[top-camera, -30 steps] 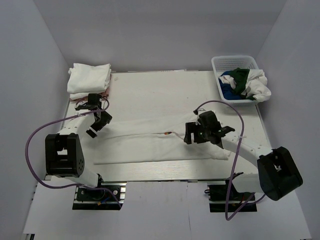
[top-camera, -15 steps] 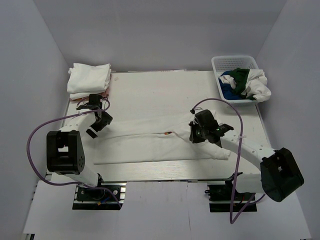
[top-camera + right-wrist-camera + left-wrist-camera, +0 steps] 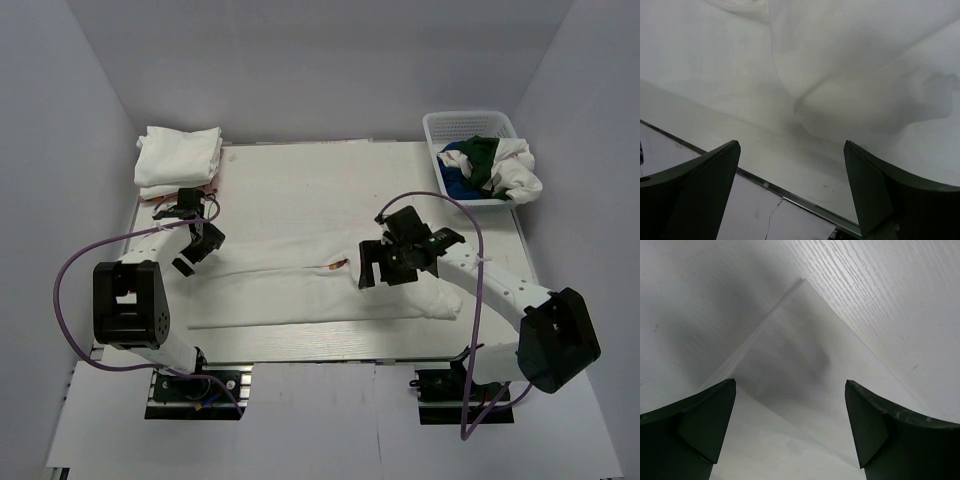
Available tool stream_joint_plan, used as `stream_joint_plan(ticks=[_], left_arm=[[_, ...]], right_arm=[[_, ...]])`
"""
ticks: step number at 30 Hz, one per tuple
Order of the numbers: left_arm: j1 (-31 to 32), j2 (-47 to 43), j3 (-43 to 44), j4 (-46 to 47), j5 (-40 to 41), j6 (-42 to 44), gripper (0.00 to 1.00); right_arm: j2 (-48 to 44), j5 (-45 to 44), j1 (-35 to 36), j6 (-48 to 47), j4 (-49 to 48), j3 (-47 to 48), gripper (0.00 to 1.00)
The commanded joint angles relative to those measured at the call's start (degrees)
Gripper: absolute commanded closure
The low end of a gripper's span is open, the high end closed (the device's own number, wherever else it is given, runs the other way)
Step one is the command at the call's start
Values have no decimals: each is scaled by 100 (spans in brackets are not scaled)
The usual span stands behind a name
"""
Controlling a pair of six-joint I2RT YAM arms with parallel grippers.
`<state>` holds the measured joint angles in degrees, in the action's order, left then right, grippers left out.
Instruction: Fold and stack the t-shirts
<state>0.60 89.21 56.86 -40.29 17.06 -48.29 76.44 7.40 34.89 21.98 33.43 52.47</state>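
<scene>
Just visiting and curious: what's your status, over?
Left hand open, right hand open, both empty. White t-shirt lies folded lengthwise beneath them. Basket stands clear, far right.

White lattice basket (image 3: 470, 115): upright at far right corner of table (image 3: 320, 180), set slightly askew to the table's edge. Table top: white, wood-grain finish, with metal strip (image 3: 790, 198) along near edge. Plain pale walls (image 3: 320, 70) on three sides.

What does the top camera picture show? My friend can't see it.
A white shirt, folded into a long strip, lies across the table, with the open left gripper and open right gripper above it. A stack of folded white shirts sits far left, and a basket of loose shirts far right.
</scene>
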Motion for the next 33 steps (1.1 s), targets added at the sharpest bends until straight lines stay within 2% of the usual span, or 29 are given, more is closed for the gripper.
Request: stream_joint_plan(ticks=[1, 9, 13, 16, 21, 24, 25, 26, 27, 28, 31, 33], left_arm=[[19, -114, 88, 48, 43, 92, 0], [19, -53, 36, 48, 43, 144, 0], [19, -53, 36, 109, -9, 145, 0], [19, 0, 36, 162, -10, 197, 0], [19, 114, 88, 162, -71, 197, 0], [19, 167, 88, 110, -71, 197, 0], [19, 167, 88, 109, -71, 197, 0], [19, 167, 88, 109, -71, 197, 0], [19, 167, 88, 109, -71, 197, 0], [19, 167, 88, 109, -71, 197, 0], [19, 167, 88, 170, -71, 197, 0], [19, 219, 88, 171, -71, 197, 0]], right_arm=[[-85, 218, -9, -36, 261, 282, 10], [-630, -1257, -360, 96, 524, -52, 10], [-727, -1346, -720, -96, 385, -491, 10], [-658, -1259, -773, -553, -176, -903, 18], [19, -1074, -791, -677, -653, -852, 38], [432, -819, -783, -712, -820, -730, 45], [476, -802, -809, -686, -899, -694, 50], [511, -601, -791, -608, -961, -694, 60], [503, -530, -800, -537, -970, -703, 76], [425, -581, -783, -476, -918, -668, 83], [187, -713, -782, -229, -594, -615, 98], [20, -713, -782, -54, -234, -545, 100]])
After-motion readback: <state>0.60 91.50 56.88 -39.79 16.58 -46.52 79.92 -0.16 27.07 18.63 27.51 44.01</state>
